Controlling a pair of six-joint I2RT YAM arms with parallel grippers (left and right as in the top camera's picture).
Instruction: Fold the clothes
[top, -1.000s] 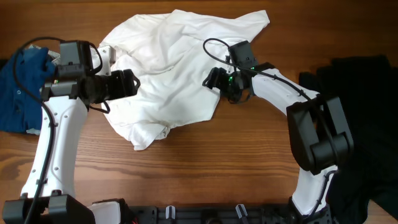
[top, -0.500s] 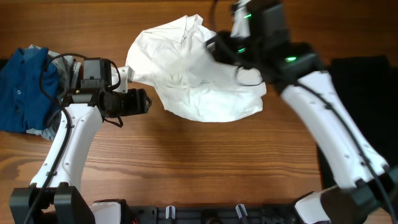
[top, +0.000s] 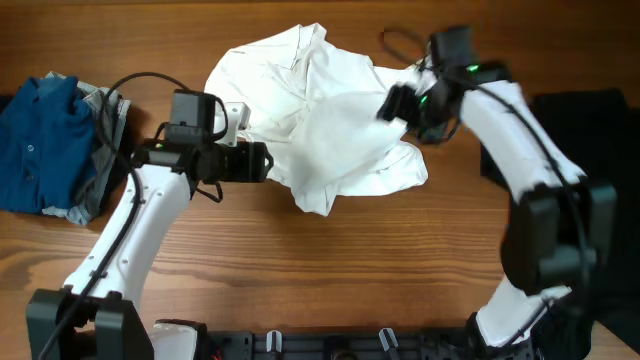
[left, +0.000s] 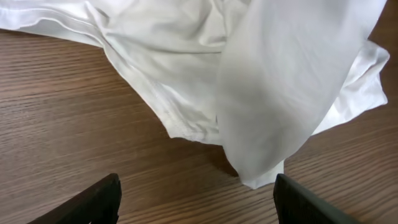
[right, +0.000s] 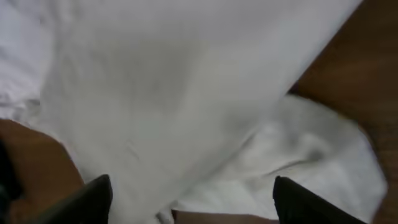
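Observation:
The white T-shirt (top: 320, 120) lies crumpled in a heap at the table's top centre, with a folded-over flap on its right half. No black print shows. My left gripper (top: 262, 162) is open at the shirt's left edge, pointing right. In the left wrist view its fingers (left: 196, 199) are spread wide over bare wood, with the shirt's (left: 249, 81) lower corner just ahead. My right gripper (top: 395, 103) is open above the shirt's right side. In the right wrist view its fingers (right: 193, 199) are spread over blurred white fabric (right: 186, 93) and hold nothing.
A blue garment (top: 40, 140) lies on a grey cloth (top: 100, 185) at the left edge. A black garment (top: 590, 130) lies at the right edge. Bare wooden tabletop (top: 330, 270) fills the front half.
The right arm had lifted the shirt; the shirt now lies dropped in a heap and the right gripper has drawn back to the right. My left gripper moved right toward the shirt.

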